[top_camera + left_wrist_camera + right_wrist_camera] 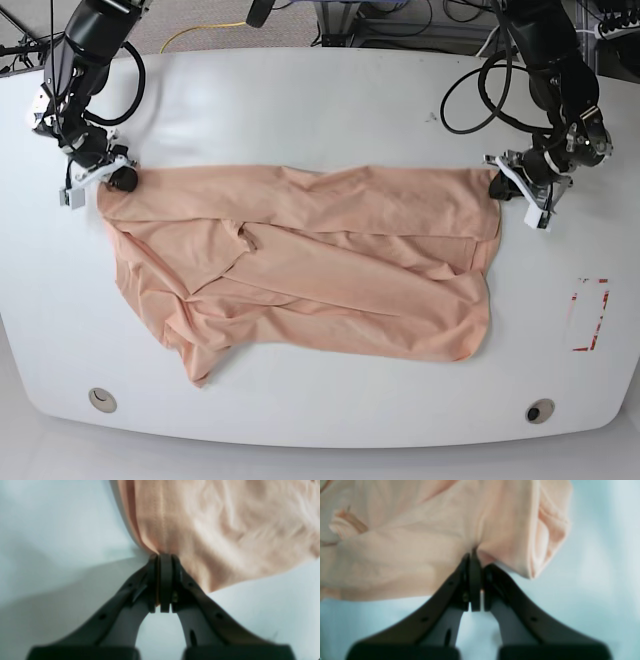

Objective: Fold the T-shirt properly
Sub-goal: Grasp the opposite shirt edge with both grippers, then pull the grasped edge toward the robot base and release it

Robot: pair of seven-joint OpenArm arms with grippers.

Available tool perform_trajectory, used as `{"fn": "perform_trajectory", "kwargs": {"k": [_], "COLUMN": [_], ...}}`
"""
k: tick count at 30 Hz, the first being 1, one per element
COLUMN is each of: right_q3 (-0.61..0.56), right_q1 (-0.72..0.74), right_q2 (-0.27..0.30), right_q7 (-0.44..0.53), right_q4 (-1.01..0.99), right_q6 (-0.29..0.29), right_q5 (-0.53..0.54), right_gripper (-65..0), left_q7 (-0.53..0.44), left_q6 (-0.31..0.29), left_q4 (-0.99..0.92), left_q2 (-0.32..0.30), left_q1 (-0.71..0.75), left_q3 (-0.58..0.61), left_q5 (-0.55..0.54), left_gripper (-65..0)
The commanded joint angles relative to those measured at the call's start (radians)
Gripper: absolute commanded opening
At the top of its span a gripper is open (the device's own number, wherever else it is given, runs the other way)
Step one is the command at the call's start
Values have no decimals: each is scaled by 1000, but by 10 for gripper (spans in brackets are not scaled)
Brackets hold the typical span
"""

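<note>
T-shirt position: the T-shirt [300,265] lies spread across the middle of the white table [320,100], far edge drawn fairly straight between the two arms, near portion rumpled with a loose flap trailing toward the near left.
Left gripper: the left gripper [165,557], at the far right corner of the cloth in the base view, has its jaws pressed together on a pinch of stitched hem; fabric fans out from the tips.
Right gripper: the right gripper [476,555], at the far left corner, has its jaws closed tight on a gathered fold of the T-shirt; cloth bunches on both sides of the tips.
Material judgement: thin, soft knit, light, with no stiffness of its own; it will drape and crease wherever unsupported. Not fragile. Likely to drag on the table surface rather than slide cleanly.
Grasp points: the two far corners now held look suitable for lifting or pulling the edge taut; the hem seam gives the firmer purchase.
Surface condition: diagonal wrinkles and overlapped layers across the centre; a sleeve appears tucked under near the left, though I cannot tell its exact lie.
Risk: uneven pull from either side would skew the edge; a shallow pinch could slip off.
Chest patch: not visible in any view.
</note>
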Motion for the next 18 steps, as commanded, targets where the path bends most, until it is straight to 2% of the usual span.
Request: {"fn": "perform_trajectory", "kwargs": {"k": [1, 5, 12, 16, 18], "right_q3": [10, 52, 101, 102, 102], "right_q1": [-29, -113, -240, -322, -354], "right_q2": [-4, -51, -143, -191, -206], "right_q7": [5, -18, -107, -130, -130], "right_q4": [58, 164, 331, 426, 462], "right_q6": [5, 4, 4, 4, 4], "right_q5": [12, 12, 12, 12, 12], "right_gripper": [-650, -650, -650, -650, -650], "left_q7": [76, 104, 136, 136, 136], "left_q6": [-1, -1, -1, -1, -1], "left_q4": [61, 133, 245, 281, 285], "left_q2": [-27, -44, -59, -108, -110], "left_q1": [22, 82, 209, 292, 315], "left_q3": [-4, -10, -91, -104, -124], "left_q5": [41, 42, 47, 45, 45], "left_gripper": [-650, -650, -650, -650, -650]}}
